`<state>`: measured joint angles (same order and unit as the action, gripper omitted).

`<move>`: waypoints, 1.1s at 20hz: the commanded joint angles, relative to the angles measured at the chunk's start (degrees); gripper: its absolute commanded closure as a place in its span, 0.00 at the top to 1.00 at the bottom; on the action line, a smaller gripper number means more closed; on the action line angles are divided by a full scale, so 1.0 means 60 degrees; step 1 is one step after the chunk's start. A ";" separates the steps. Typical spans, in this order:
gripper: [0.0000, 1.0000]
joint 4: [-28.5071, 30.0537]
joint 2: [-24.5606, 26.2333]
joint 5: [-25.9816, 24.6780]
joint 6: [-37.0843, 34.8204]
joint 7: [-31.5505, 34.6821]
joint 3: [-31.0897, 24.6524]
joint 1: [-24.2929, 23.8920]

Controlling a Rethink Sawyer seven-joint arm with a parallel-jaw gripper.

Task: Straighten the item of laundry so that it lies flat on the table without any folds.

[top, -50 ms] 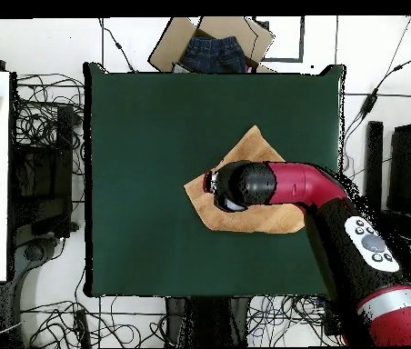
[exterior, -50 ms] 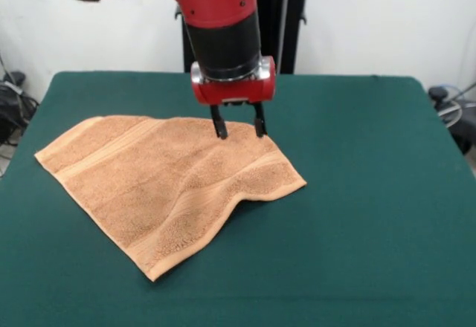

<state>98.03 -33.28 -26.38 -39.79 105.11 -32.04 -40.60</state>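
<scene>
From the front, the towel (exterior, -50 ms: 167, 186) is sitting on the green table (exterior, -50 ms: 372, 193), spread out mostly flat but turned so it reads like a diamond. One corner points toward the camera, one points off to the left side of the table, and one sticks out to the right. You can see the woven stripes running along two opposite edges. It isn't totally smooth: there's a soft ridge running across the right half, and the edge near the right corner is lifted a bit with a shadow tucked under it.

The gripper (exterior, -50 ms: 239, 128) comes straight down over the towel's far edge. Its two black fingers (exterior, -50 ms: 220, 127) are spread apart with a clear gap between them, so it's open and not pinching anything. The tips are held well above the cloth's surface along that far edge; they're not pressing into it.

Looking down from overhead, the towel (top, -50 ms: 250, 150) lies a bit right of the table's (top, -50 ms: 145, 136) middle. The red arm (top, -50 ms: 300, 186) reaches across and covers a good chunk of the towel, and the fingers are hidden under the wrist. A cardboard box (top, -50 ms: 211, 41) with something blue in it sits just past the table's top edge.
</scene>
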 commanded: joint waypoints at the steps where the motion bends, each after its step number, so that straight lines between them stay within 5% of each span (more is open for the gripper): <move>1: 1.00 -0.0077 0.0825 -0.1127 0.0937 -0.0731 0.0060 0.0477; 22: 1.00 -0.1299 0.1277 -0.1194 -0.0232 -0.1505 -0.0178 0.0562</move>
<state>94.46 -28.09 -30.78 -37.38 105.11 -32.04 -38.39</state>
